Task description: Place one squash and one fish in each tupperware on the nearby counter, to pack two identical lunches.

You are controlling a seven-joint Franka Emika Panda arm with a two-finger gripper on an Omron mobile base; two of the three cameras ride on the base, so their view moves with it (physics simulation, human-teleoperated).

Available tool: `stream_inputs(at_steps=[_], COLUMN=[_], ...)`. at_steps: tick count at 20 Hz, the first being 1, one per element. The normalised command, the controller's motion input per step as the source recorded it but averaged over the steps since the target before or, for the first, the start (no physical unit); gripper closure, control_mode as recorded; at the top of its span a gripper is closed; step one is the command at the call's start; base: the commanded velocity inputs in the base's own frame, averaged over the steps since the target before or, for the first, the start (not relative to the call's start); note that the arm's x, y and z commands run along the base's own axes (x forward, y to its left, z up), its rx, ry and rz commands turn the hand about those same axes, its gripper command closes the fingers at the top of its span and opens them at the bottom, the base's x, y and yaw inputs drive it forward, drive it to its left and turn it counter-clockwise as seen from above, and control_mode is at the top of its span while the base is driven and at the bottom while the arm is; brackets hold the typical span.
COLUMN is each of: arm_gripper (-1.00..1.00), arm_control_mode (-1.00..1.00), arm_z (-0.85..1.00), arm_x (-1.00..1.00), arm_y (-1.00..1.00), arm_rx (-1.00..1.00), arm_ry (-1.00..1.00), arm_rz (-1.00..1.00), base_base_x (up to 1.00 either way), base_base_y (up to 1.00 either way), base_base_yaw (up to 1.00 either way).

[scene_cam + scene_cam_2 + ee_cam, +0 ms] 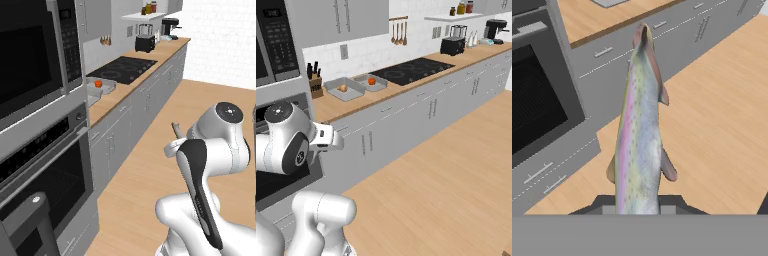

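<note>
Silver-pink fish (639, 135) clamped in my fingers (638, 204), carried tail-out over the floor.
Both tubs (345, 89) on the bench (336, 107) hold one squash (371, 81) each; this fish goes beside one.

squash (372, 81) in tub (370, 83), tub on counter (331, 106), knife block (316, 85) left of tubs

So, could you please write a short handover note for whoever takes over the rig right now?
Gripper: shut on a fish, carried in the air above the floor, away from the counter.
Tupperware: two tubs side by side near the knife block. The left tub holds a squash; the right tub holds a squash.
Done: one squash in each tub.
Left: no fish visible in either tub; place this one, then probably a second.
</note>
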Motion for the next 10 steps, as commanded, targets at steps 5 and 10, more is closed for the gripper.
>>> stream_inputs(at_steps=[5,10], arm_gripper=[1.00,1.00], arm_control_mode=[1.00,1.00], arm_z=[0.00,0.00], arm_x=[0.00,0.00], arm_y=[0.00,0.00], arm_rx=[0.00,0.00], arm_ry=[0.00,0.00], arm_rz=[0.00,0.00], base_base_x=[1.00,1.00], base_base_y=[-0.07,0.17], base_base_yaw=[0.01,0.13])
